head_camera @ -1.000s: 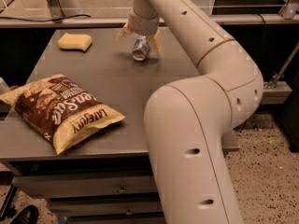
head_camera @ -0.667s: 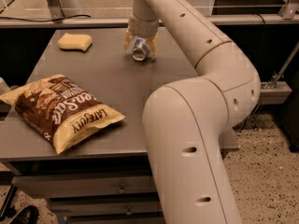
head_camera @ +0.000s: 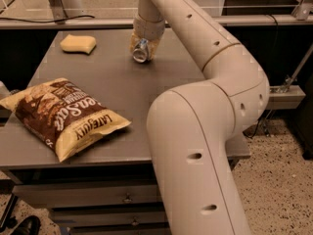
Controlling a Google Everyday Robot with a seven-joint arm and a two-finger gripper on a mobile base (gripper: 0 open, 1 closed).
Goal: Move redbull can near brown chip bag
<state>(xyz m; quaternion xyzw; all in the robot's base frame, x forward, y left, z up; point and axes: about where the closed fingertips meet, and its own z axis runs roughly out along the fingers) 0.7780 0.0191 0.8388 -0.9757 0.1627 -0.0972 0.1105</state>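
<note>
The redbull can (head_camera: 141, 51) is a small silver can, tilted with its bottom end facing me, held between my fingers at the far middle of the grey table (head_camera: 122, 87). My gripper (head_camera: 143, 47) is shut on the can, just above or at the table top. The brown chip bag (head_camera: 61, 114) lies flat at the near left of the table, dark brown with white lettering and yellow edges, well apart from the can.
A yellow sponge (head_camera: 78, 43) lies at the far left of the table. My arm (head_camera: 205, 131) arches over the table's right side. Drawers (head_camera: 98, 199) sit under the table. A metal rail (head_camera: 254, 21) runs behind the table.
The gripper has come down a little and closed on the can. The chip bag and sponge have not moved.
</note>
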